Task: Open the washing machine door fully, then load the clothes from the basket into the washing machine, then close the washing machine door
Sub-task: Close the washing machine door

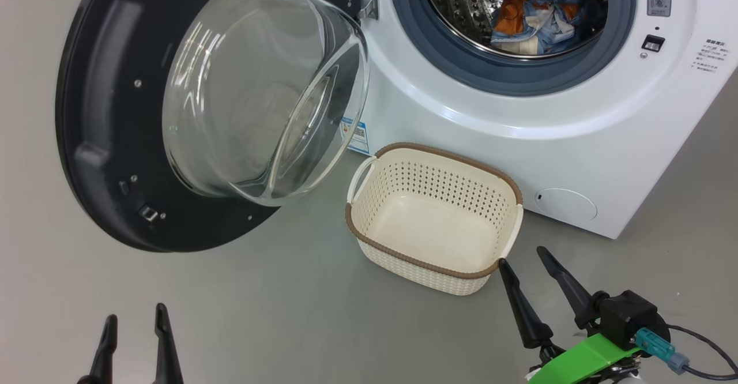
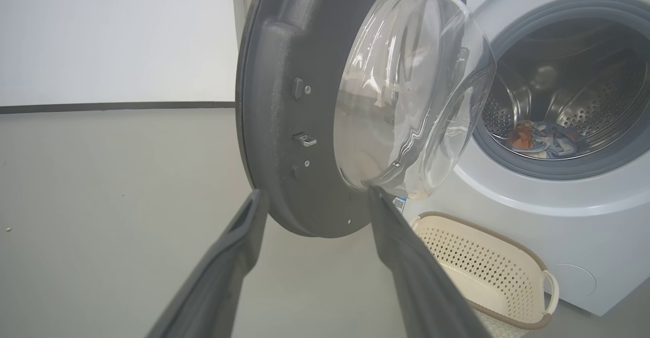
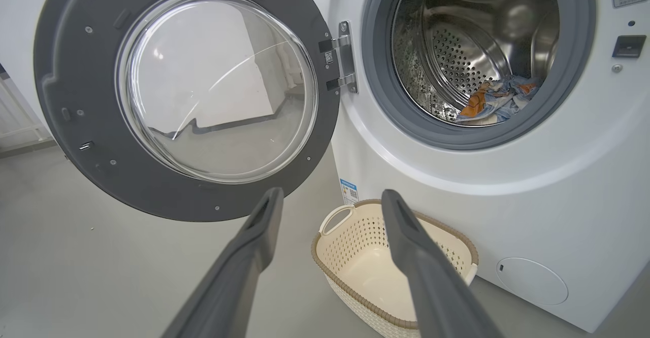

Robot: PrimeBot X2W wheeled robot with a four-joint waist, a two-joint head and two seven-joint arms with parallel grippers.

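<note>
The washing machine point(image 1: 519, 113) stands with its door point(image 1: 115, 113) swung wide open to the left, its glass bowl bulging outward. The clothes point(image 1: 542, 18), light blue with orange patches, lie inside the steel drum; they also show in the drum as clothes point(image 3: 495, 102) and clothes point(image 2: 541, 140). The basket point(image 1: 369, 234) sits empty on the floor before the machine. My right gripper point(image 1: 522, 257) is open, low at the basket's near right corner. My left gripper point(image 1: 135, 315) is open at the lower left, below the door. Nothing lies between either pair of fingers.
A small round white flap point(image 1: 565, 204) sits low on the machine's front. A blue label sticker point(image 1: 356, 136) is behind the door's glass. Grey floor point(image 1: 288, 315) spreads between the grippers and the door. A white wall point(image 2: 111, 33) rises behind the door.
</note>
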